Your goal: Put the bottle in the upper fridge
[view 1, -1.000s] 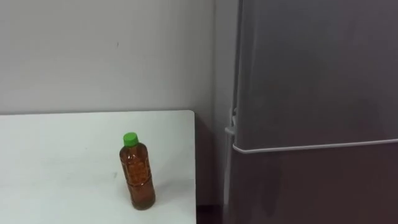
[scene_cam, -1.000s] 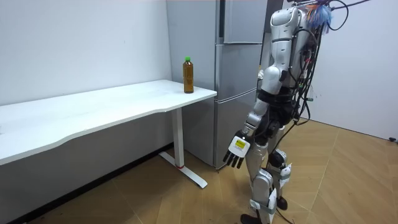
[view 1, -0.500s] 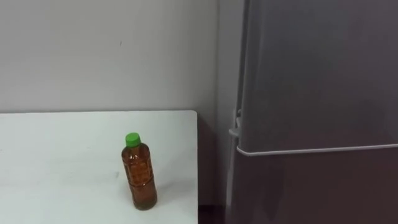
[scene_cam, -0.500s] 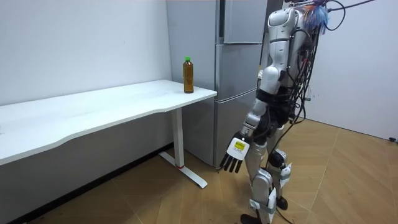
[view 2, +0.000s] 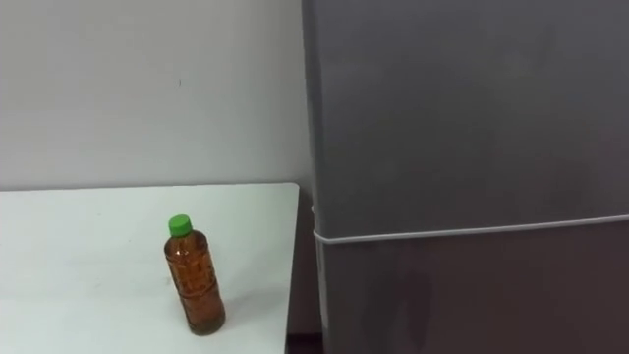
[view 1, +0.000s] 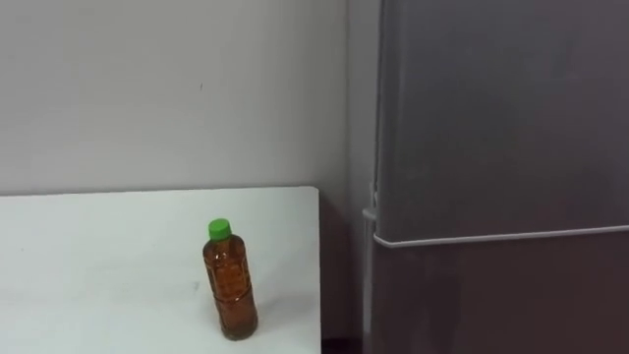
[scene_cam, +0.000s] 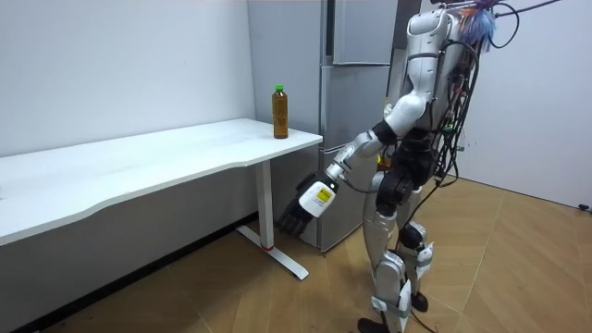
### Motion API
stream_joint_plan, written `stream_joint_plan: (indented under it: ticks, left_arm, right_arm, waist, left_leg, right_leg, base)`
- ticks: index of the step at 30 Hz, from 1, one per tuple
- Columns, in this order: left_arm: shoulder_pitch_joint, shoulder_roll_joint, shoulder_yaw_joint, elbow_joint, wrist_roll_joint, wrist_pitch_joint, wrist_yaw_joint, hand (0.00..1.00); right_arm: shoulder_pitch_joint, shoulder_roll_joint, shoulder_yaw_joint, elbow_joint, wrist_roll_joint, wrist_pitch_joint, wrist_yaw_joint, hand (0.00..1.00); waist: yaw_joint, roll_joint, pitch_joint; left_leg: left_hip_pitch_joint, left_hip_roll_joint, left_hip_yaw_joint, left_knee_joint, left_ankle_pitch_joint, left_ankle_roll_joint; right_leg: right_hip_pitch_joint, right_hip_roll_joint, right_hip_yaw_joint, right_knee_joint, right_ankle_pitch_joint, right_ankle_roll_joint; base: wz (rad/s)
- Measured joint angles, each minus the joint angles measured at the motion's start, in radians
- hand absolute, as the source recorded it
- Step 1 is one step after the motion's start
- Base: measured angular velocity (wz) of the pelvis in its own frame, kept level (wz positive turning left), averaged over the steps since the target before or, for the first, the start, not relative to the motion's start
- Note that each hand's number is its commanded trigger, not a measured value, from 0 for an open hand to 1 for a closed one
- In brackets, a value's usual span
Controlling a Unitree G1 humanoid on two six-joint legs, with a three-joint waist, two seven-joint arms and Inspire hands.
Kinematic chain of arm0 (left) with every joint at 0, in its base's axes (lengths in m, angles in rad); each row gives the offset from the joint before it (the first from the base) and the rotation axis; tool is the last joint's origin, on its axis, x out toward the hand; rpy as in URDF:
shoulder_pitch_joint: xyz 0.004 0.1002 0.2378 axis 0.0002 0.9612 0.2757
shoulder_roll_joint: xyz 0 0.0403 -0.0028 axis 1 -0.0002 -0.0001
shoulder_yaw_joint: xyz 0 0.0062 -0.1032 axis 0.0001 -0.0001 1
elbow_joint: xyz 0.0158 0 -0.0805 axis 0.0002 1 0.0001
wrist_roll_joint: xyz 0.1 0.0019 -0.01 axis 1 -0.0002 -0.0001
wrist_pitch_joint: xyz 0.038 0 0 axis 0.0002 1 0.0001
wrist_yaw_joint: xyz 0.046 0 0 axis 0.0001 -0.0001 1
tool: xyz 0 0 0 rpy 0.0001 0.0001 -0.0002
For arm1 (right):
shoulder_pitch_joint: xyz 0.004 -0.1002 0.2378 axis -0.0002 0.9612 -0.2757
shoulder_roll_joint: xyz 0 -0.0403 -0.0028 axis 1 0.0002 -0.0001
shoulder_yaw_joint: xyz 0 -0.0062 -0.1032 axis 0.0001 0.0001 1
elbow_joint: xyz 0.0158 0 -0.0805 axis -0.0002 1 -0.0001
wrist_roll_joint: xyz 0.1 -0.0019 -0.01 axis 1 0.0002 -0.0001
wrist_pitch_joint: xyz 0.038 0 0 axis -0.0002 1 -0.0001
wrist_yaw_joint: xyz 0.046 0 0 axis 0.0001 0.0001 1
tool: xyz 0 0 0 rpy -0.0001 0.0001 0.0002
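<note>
A brown bottle (view 1: 231,280) with a green cap stands upright near the right end of the white table (view 1: 88,256), close to its front edge. To its right stands the grey fridge (view 1: 491,128), both doors closed, a pale seam (view 1: 491,237) dividing the upper door from the lower. In the room view I stand facing the fridge (scene_cam: 356,102) and the table's end, with the bottle (scene_cam: 279,112) at the table corner. My left hand (scene_cam: 310,202) is raised forward below table height, fingers relaxed and holding nothing.
A plain grey wall (view 1: 167,88) runs behind the table. The table (scene_cam: 166,153) stretches away to the room view's left on a white leg (scene_cam: 267,208). Wooden floor (scene_cam: 518,268) lies open around me.
My left arm has swung forward and up from beside my leg toward the table's end. The eye view has shifted slightly; bottle and fridge have not moved.
</note>
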Motion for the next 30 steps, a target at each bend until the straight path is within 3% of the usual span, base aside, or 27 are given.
stream_joint_plan:
  ticks: [3, 9, 13, 16, 20, 23, 30]
  left_arm:
    - [0.006, 0.000, 0.015, -0.146, 0.000, -0.001, 0.029, 0.00]
    - [-0.040, 0.029, 0.042, -0.240, -0.014, -0.006, 0.079, 0.00]
    - [-0.039, 0.030, 0.060, -0.335, -0.011, -0.006, 0.121, 0.00]
    - [-0.039, 0.030, 0.117, -0.448, -0.006, -0.007, 0.143, 0.00]
    - [-0.035, 0.036, 0.123, -0.605, 0.119, -0.013, 0.162, 0.00]
    - [-0.037, 0.036, 0.126, -0.712, 0.213, -0.014, 0.166, 0.00]
    - [-0.055, 0.036, 0.127, -0.877, 0.289, -0.009, 0.132, 0.00]
  right_arm:
    - [0.016, 0.000, -0.002, -0.036, -0.008, -0.001, -0.001, 0.00]
    - [0.016, 0.001, -0.017, -0.035, -0.041, 0.001, 0.001, 0.00]
    - [0.028, 0.009, -0.024, -0.038, -0.046, 0.001, 0.001, 0.00]
    - [0.041, 0.013, -0.048, -0.050, -0.051, 0.001, 0.003, 0.00]
    - [0.052, 0.013, -0.054, -0.071, -0.053, 0.000, 0.003, 0.00]
    - [0.055, 0.011, -0.055, -0.082, -0.055, 0.000, 0.002, 0.00]
    - [0.041, 0.011, -0.056, -0.074, -0.095, 0.002, 0.003, 0.00]
  waist:
    - [0.013, 0.001, -0.0010]
    - [0.019, 0.001, -0.0013]
    - [0.020, 0.002, -0.0005]
    - [0.020, 0.005, 0.0025]
    - [0.017, 0.009, 0.0055]
    - [0.019, 0.007, 0.0035]
    - [0.003, 0.010, 0.0033]
  left_leg:
    - [-0.002, 0.000, -0.006, 0.003, 0.000, 0.000]
    - [0.010, -0.002, -0.014, 0.004, 0.000, 0.000]
    - [0.015, -0.002, -0.014, 0.003, 0.000, 0.000]
    - [0.008, -0.002, -0.014, 0.003, 0.000, 0.000]
    - [0.000, -0.004, -0.023, 0.005, 0.000, 0.001]
    - [0.003, -0.004, -0.032, 0.005, 0.000, 0.001]
    - [-0.007, -0.006, -0.043, 0.018, 0.000, 0.001]
  right_leg:
    - [-0.002, 0.000, -0.003, 0.000, 0.000, 0.000]
    - [0.009, -0.002, -0.007, -0.002, 0.000, 0.000]
    - [0.010, -0.002, 0.002, -0.002, 0.000, 0.000]
    - [0.005, -0.001, 0.003, -0.002, -0.001, 0.001]
    - [0.011, -0.002, -0.008, -0.002, -0.001, 0.001]
    - [0.015, -0.002, -0.010, -0.002, -0.001, 0.001]
    - [0.018, -0.003, -0.017, -0.005, -0.004, 0.000]
  base:
    - [0.04]
    - [0.02]
    - [-0.02]
    - [0.00]
    - [0.07]
    - [0.06]
    - [0.04]
